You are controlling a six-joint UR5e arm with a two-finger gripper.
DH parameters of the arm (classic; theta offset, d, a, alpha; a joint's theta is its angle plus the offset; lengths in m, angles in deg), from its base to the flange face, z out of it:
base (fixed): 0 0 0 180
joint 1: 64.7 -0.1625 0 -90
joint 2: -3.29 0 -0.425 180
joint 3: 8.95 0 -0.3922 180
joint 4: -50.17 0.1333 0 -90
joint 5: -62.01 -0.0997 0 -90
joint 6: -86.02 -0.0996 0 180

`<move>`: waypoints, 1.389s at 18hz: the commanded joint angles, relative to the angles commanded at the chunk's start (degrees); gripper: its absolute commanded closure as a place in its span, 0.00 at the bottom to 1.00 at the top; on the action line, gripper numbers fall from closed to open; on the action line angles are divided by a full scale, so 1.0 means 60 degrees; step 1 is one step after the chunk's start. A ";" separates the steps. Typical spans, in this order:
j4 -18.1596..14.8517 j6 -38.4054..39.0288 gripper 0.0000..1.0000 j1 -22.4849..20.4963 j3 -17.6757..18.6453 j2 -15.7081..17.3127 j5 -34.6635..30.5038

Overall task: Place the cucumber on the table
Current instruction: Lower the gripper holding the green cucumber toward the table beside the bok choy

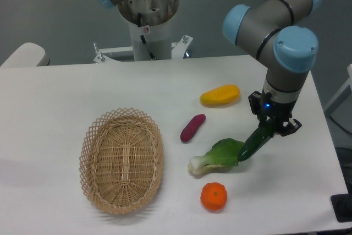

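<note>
Gripper clamped on the cucumber, over the table beside the bok choy.

The gripper (270, 126) has its fingers closed around the upper end of the cucumber (256, 144), which hangs tilted, its lower tip seen against the leafy end of the bok choy (217, 156); whether that tip touches the table (66, 89) cannot be told. Below the bok choy lies an orange (213, 197), up and left of it a purple sweet potato (192, 127), above it a yellow mango (220, 96). Well to its left sits the wicker basket (121, 160).
</note>
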 joint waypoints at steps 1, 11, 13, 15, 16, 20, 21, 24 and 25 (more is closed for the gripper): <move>0.0015 -0.0015 0.71 -0.0015 0.0044 0.0000 -0.0015; 0.0350 0.0102 0.71 0.0044 0.0292 -0.0219 -0.0029; 0.0716 0.0103 0.71 0.0059 0.0351 -0.0351 -0.0029; 0.1198 0.0103 0.71 0.0059 0.0483 -0.0585 -0.0029; 0.1535 0.0103 0.71 0.0059 0.0541 -0.0716 -0.0058; 0.2576 0.1153 0.71 0.0073 0.0484 -0.1331 -0.0029; 0.2680 0.1505 0.71 0.0059 0.0411 -0.1449 -0.0029; 0.2914 0.2020 0.71 -0.0044 0.0249 -0.1874 -0.0029; 0.3031 0.2123 0.71 -0.0087 0.0249 -0.2049 -0.0029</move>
